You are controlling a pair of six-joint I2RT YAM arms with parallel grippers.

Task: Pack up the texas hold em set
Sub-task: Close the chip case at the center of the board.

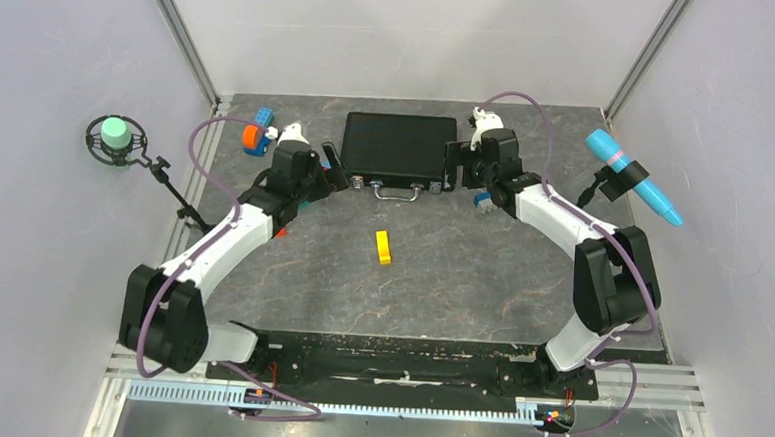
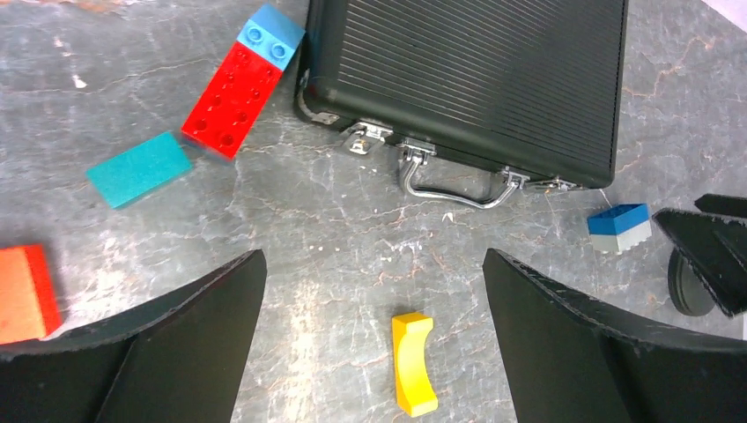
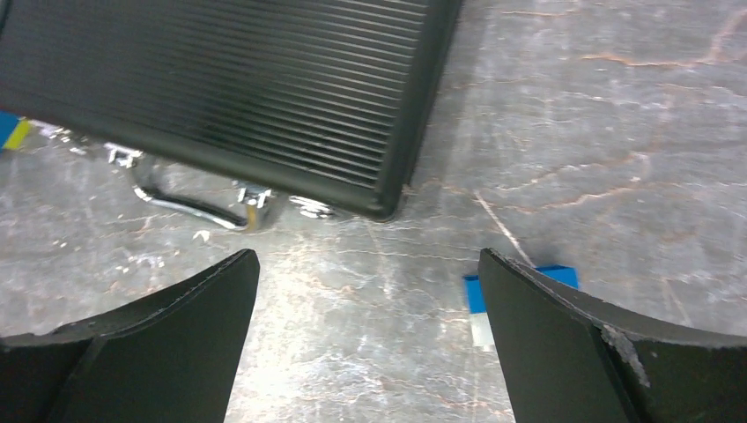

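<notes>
Though close beside the black briefcase [image 2: 467,79], left gripper [image 2: 372,264] and right gripper [image 3: 367,260] both wide open, empty.

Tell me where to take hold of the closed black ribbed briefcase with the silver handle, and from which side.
Grip the silver wire handle, approaching from the near side of the grey marbled table. The black briefcase lies flat and closed, and its body is probably too broad to pinch. The thin handle juts from its near long edge, low over the tabletop, so come in low.
</notes>
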